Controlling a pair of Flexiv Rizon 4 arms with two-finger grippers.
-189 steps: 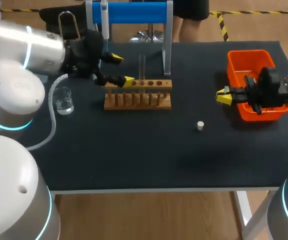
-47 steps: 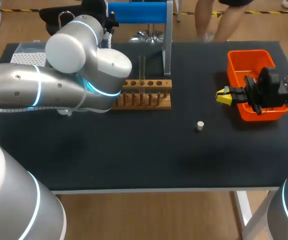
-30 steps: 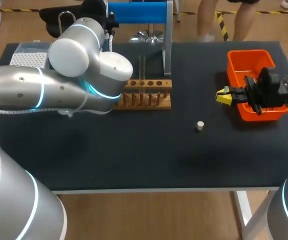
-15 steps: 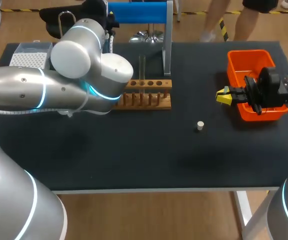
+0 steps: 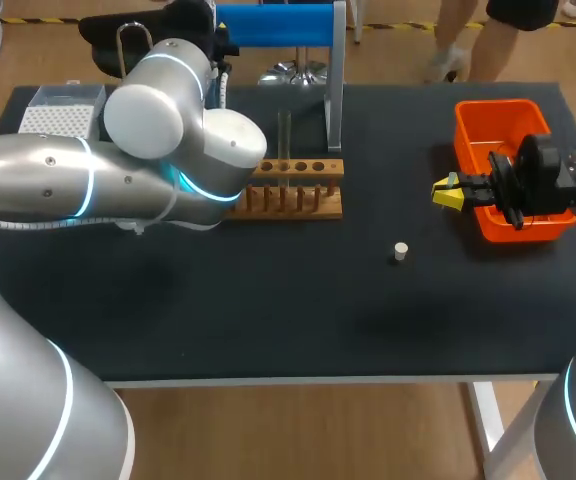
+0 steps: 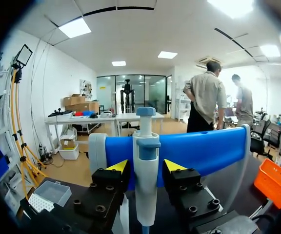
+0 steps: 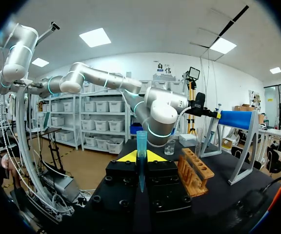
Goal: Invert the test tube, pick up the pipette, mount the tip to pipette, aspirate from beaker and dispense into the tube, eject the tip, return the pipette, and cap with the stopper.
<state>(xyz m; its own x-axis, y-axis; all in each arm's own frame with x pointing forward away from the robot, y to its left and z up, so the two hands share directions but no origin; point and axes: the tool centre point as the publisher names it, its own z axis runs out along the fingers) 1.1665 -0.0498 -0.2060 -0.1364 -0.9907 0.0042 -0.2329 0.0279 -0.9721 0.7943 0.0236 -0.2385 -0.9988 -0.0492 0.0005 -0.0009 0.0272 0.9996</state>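
Two arms work at the dark worktop. The left one stretches from the left edge to the blue stand at the upper middle, where the left claw is closed on the pipette hanging there. At the right, the right claw hovers just beside the orange bin, clamped on an upright blue pipette tip. A glass test tube stands upright in the wooden rack at the upper middle, and the small white stopper lies on the worktop right of centre.
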